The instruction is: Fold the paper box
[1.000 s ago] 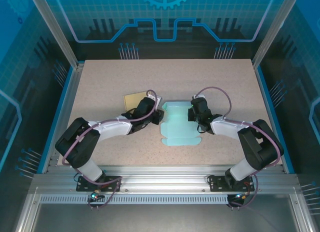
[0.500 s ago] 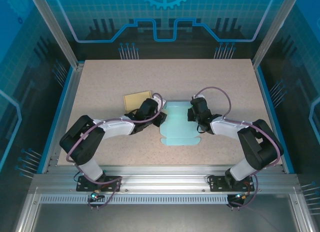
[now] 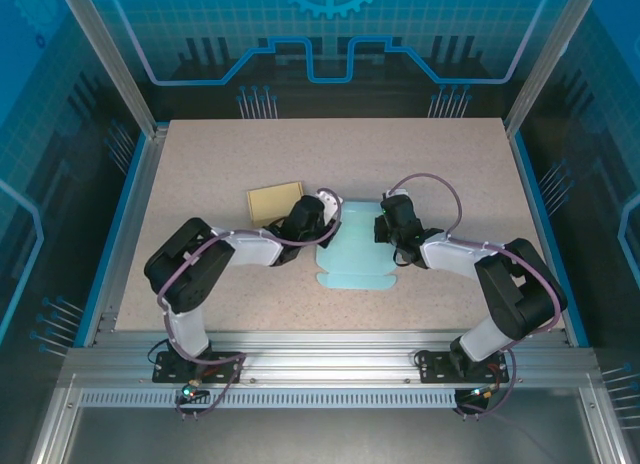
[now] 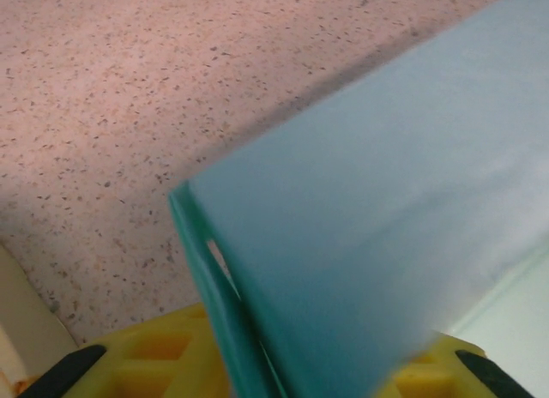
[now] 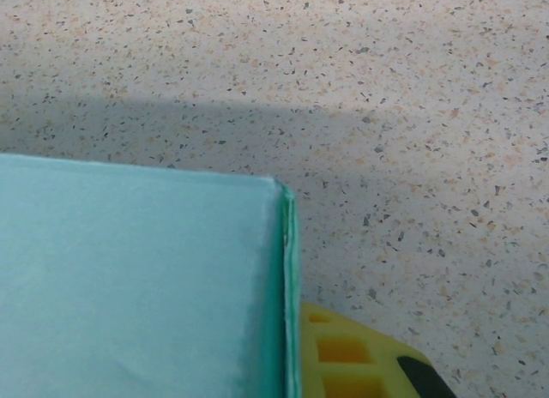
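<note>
The teal paper box [image 3: 356, 256] lies open in the middle of the table, its front flap towards the arms. My left gripper [image 3: 328, 227] is at the box's left wall, and the left wrist view shows that teal panel [image 4: 369, 201] tilted and running down between the yellow fingers [image 4: 141, 364]. My right gripper [image 3: 384, 227] is at the box's right wall. In the right wrist view the wall's edge [image 5: 287, 286] stands upright against one yellow finger [image 5: 352, 355]; the other finger is hidden behind the teal sheet [image 5: 129, 278].
A flat tan card [image 3: 274, 199] lies on the table just left of the left gripper. Speckled tabletop [image 3: 300, 154] stretches behind the box. Metal frame rails [image 3: 320, 349] and blue side edges bound the table.
The left arm has swung right towards the box, carrying the left wall inward and over the box floor. The right arm has stayed in place.
</note>
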Robot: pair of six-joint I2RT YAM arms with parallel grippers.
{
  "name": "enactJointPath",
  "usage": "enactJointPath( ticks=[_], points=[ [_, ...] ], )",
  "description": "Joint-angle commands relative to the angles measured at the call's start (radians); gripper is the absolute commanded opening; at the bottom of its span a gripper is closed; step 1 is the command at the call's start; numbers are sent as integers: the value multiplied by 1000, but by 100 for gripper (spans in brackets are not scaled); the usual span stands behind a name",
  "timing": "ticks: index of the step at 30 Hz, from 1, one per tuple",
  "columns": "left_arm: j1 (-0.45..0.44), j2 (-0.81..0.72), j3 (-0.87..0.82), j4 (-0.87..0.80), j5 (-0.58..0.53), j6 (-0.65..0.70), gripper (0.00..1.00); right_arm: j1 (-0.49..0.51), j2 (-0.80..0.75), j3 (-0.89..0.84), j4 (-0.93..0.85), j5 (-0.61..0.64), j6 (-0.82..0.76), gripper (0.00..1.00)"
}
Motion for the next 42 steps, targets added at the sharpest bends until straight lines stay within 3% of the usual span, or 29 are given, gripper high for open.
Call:
enactJointPath(
  ticks=[1,9,11,18,22,25,30,34,42],
  points=[
    [0,27,62,20,-106,-21,31,26,20,6,-20,-43,-9,0],
    [-2,48,111,-85,-261,-207,0,31,21,6,-24,-41,3,0],
    [-3,47,117,-123,-319,-262,0,35,25,14,-41,-37,10,0],
    [-23,-24,96,-170,-235,-299,0,43,48,101,-194,71,47,0],
    [-20,-78,82,-228,-176,-332,0,43,70,133,-240,104,54,15],
    [-17,-97,103,-303,-123,-332,0,44,74,140,-249,114,49,18],
    [-11,-96,164,-436,-82,-328,0,44,69,155,-293,157,42,16],
    [-10,-83,218,-545,-95,-349,0,47,80,205,-389,211,58,5],
    [5,-94,248,-613,-104,-495,0,157,205,346,-712,508,216,8]
  ],
)
